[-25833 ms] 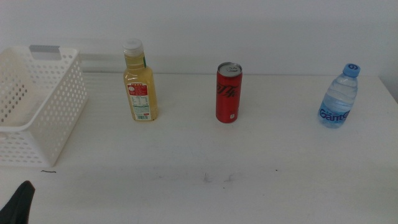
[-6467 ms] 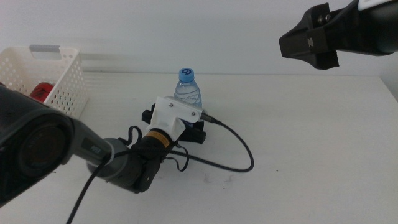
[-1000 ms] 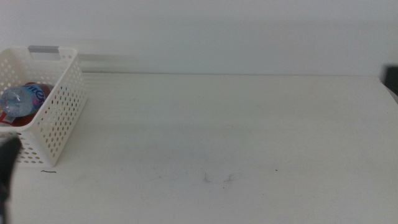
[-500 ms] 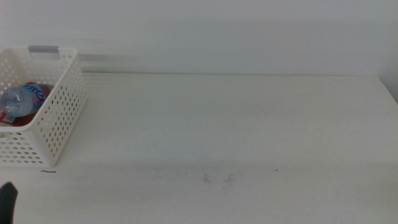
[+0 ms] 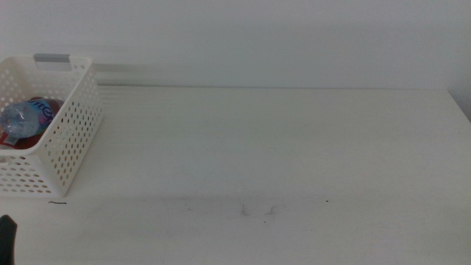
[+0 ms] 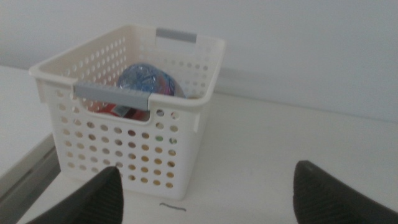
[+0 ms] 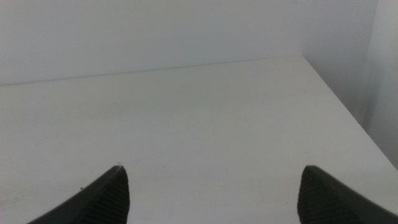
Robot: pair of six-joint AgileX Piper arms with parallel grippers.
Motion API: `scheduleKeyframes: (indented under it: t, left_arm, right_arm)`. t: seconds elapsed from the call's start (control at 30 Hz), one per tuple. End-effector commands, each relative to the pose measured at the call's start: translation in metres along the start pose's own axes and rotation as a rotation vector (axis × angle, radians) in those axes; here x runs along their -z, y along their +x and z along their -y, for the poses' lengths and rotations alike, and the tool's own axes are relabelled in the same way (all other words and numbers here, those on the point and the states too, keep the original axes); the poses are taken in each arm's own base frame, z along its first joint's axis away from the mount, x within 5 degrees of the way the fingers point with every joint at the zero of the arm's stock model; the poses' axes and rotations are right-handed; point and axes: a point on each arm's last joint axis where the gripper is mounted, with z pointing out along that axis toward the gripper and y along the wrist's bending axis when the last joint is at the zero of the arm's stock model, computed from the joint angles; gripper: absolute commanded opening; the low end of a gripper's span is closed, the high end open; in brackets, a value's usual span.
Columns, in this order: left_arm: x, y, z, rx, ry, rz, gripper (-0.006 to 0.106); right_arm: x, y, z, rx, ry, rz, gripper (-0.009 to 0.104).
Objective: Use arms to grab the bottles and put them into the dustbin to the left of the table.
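Note:
The white dustbin point(image 5: 70, 140) stands at the table's left end. Inside it lies a clear water bottle point(image 5: 20, 118) on top of a red can point(image 5: 45, 103). The left wrist view shows the same dustbin point(image 6: 180, 149) from close by, with the water bottle point(image 6: 149, 81) and a strip of the red can point(image 6: 121, 111) inside. My left gripper point(image 6: 208, 193) is open and empty, held back from the dustbin's near wall; only its tip point(image 5: 6, 235) shows in the middle view's bottom left corner. My right gripper point(image 7: 211, 193) is open over the bare table point(image 7: 199, 112).
The table's right edge point(image 7: 348, 118) drops off beside the right gripper. A short dark mark point(image 5: 57, 202) lies in front of the dustbin, and faint scuffs point(image 5: 257, 211) mark the table's front middle.
The left gripper's dark tip has sunk lower in the bottom left corner of the middle view. The dark piece of the right arm at the right edge has left the view.

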Motion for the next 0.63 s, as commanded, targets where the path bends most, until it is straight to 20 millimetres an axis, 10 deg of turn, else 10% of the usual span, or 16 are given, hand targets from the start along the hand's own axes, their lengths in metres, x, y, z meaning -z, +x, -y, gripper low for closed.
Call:
scheduleKeyframes:
  t: [0.0,0.6]
  left_arm:
    - [0.0004,-0.0035,0.0004,0.022,0.005,0.040,0.094]
    - [0.0006,-0.0045,0.0035,-0.013,0.061,0.047,0.094]
  right_arm:
    - [0.0000,-0.0001,0.0006,0.010,0.008,0.012,0.088]
    - [0.0000,-0.0001,0.0006,0.010,0.008,0.012,0.088]
